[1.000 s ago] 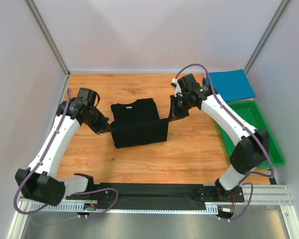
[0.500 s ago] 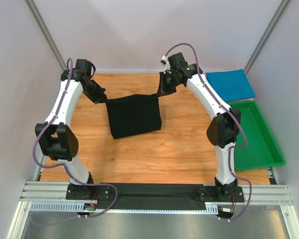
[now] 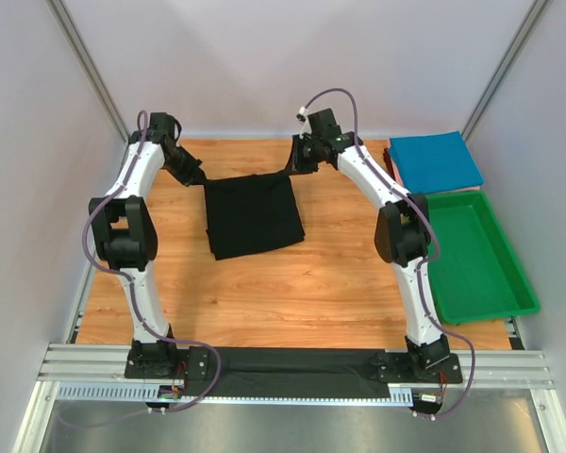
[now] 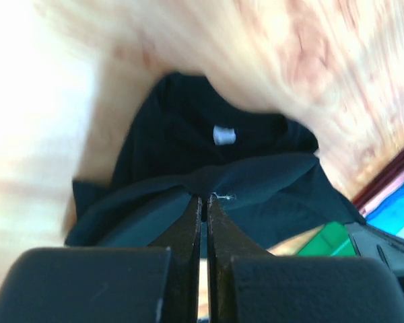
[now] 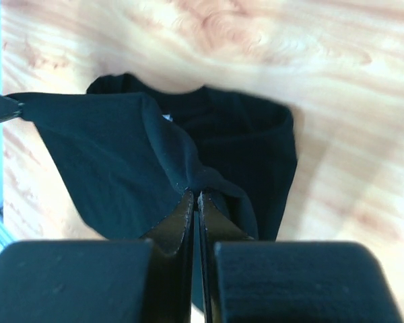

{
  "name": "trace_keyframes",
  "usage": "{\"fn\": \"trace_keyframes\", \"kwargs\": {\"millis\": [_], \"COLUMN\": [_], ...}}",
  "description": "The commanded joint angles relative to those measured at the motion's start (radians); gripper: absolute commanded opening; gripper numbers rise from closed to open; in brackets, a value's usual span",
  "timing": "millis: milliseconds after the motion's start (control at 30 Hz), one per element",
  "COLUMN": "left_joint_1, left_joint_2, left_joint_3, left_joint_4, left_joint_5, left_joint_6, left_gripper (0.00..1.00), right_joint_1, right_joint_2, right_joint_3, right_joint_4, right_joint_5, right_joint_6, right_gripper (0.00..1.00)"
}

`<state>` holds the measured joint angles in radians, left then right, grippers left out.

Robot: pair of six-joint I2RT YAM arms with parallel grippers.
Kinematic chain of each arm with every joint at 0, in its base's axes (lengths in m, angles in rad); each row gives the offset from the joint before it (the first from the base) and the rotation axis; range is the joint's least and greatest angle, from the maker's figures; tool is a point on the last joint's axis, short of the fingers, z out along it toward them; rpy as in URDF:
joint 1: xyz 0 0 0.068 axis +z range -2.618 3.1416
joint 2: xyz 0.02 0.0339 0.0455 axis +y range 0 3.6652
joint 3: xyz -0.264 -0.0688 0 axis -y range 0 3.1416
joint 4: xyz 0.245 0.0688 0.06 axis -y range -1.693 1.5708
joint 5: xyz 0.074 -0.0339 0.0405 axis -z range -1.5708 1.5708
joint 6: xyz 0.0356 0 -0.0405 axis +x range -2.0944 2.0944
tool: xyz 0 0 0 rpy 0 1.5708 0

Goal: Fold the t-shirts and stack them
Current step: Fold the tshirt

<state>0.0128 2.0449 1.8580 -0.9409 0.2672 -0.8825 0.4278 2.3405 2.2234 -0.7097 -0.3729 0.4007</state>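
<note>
The black t-shirt [image 3: 253, 215] lies folded over on the wooden table, its far edge lifted between both arms. My left gripper [image 3: 200, 178] is shut on the far left corner of that edge; in the left wrist view the cloth [image 4: 209, 155] bunches at the gripper [image 4: 205, 197], with a white neck label showing. My right gripper [image 3: 291, 170] is shut on the far right corner, and the black t-shirt [image 5: 121, 155] drapes from the gripper [image 5: 196, 194] in the right wrist view. A teal-blue t-shirt [image 3: 435, 161] lies folded at the far right.
A green plastic tray [image 3: 509, 274] sits along the right side, just in front of the teal-blue shirt. Both arms reach far across the table [image 3: 292, 302] toward the back wall. A black strip runs along the near edge between the arm bases.
Both grippers have carried the black shirt's edge from the near side up and over toward the far side of the table, folding the shirt over itself. Both arms are now stretched out far.
</note>
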Motion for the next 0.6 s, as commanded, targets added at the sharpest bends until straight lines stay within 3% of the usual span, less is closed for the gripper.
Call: {"fn": "trace_keyframes", "kwargs": {"millis": [0, 133, 233, 267, 367, 500, 567], "left_joint_1": [0.021, 0.032, 0.042, 0.047, 0.064, 0.058, 0.041], "left_joint_2": [0.072, 0.161, 0.224, 0.247, 0.248, 0.175, 0.134], "left_joint_3": [0.088, 0.167, 0.234, 0.254, 0.314, 0.256, 0.218], "left_joint_4": [0.106, 0.097, 0.117, 0.120, 0.105, 0.108, 0.102], "left_joint_5": [0.041, 0.003, 0.026, 0.036, 0.050, 0.032, -0.002], "left_joint_6": [0.022, 0.034, 0.051, 0.057, 0.086, 0.131, 0.160], "left_gripper": [0.00, 0.00, 0.08, 0.14, 0.26, 0.48, 0.48], "right_joint_1": [-0.024, -0.046, -0.064, -0.069, -0.098, -0.123, -0.121], "right_joint_2": [0.045, 0.118, 0.167, 0.180, 0.181, 0.041, -0.042], "right_joint_3": [0.055, 0.099, 0.136, 0.156, 0.211, 0.015, -0.126], "right_joint_4": [0.154, 0.226, 0.265, 0.256, 0.176, 0.154, 0.162], "right_joint_5": [0.009, -0.020, -0.061, -0.067, -0.113, -0.201, -0.244], "right_joint_6": [0.029, 0.047, 0.047, 0.046, 0.038, -0.017, -0.071], "right_gripper": [0.00, 0.02, 0.14, 0.24, 0.40, 0.50, 0.52]}}
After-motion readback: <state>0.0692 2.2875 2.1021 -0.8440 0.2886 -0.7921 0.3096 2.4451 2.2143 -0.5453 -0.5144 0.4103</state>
